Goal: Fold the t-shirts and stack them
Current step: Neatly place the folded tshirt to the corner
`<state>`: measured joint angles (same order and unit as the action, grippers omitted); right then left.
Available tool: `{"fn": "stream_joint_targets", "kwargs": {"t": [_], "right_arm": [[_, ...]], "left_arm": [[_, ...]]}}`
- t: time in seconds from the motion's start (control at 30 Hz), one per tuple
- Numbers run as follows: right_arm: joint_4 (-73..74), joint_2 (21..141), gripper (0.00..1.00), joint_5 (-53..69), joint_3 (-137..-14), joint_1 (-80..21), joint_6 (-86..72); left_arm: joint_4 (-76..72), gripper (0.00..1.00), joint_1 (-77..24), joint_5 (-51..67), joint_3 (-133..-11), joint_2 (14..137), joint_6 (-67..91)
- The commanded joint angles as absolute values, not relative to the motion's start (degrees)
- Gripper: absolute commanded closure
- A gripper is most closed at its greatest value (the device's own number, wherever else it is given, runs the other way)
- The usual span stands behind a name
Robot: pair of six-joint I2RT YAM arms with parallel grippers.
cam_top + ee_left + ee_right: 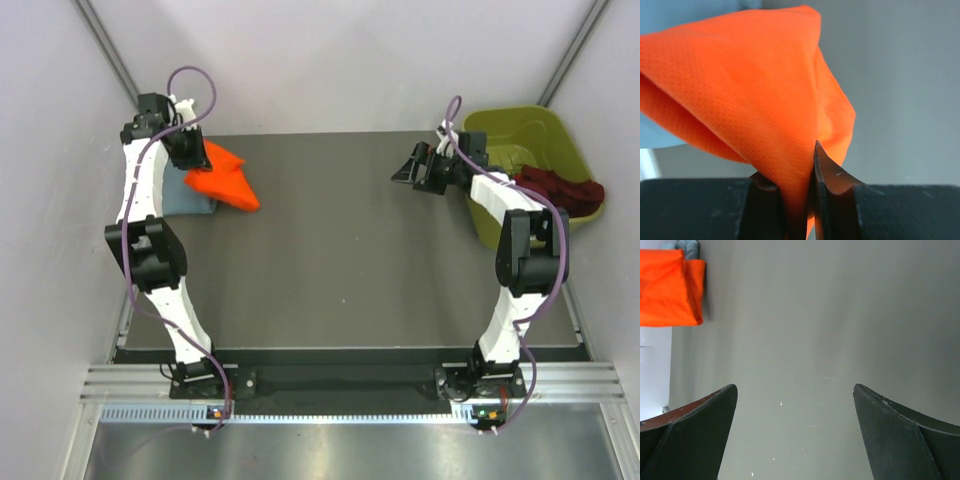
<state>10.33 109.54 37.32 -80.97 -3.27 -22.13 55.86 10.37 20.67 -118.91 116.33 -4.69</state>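
Fold in hand: the left tool (799,205) pinched a bunch of an orange t-shirt (225,180) at the far left corner of the counter (350,260), its jaws closed tight on the fine mesh-knit cloth. The shirt hung in the air partly over a grey-blue folded t-shirt (188,200), one end above the counter beside it. Across the way, the right tool (795,400) hovered with jaws spread wide and nothing between them, near a green bin (530,125) holding dark red garments (560,185). The orange fabric looked light, thin and limp, likely to sag and slip out of shape wherever unsupported. A hold at a hem or shoulder corner, pinching all layers together, seemed the surest grip.
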Motion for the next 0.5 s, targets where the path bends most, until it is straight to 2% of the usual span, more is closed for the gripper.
{"fn": "stream_joint_targets", "kwargs": {"t": [0.0,0.17,0.47], "right_arm": [[7.1,105.8,0.00,37.3,-80.0,-3.9,-22.1],[6.6,105.7,0.00,37.5,-79.4,-4.1,-22.4],[6.3,105.1,0.00,37.1,-78.5,-4.1,-22.3]], "left_arm": [[54.7,0.93,10.8,14.8,-123.4,112.1,-8.2],[55.5,0.93,10.7,9.0,-127.6,115.4,-9.7],[55.8,0.93,10.6,1.8,-128.1,117.2,-12.4]]}}
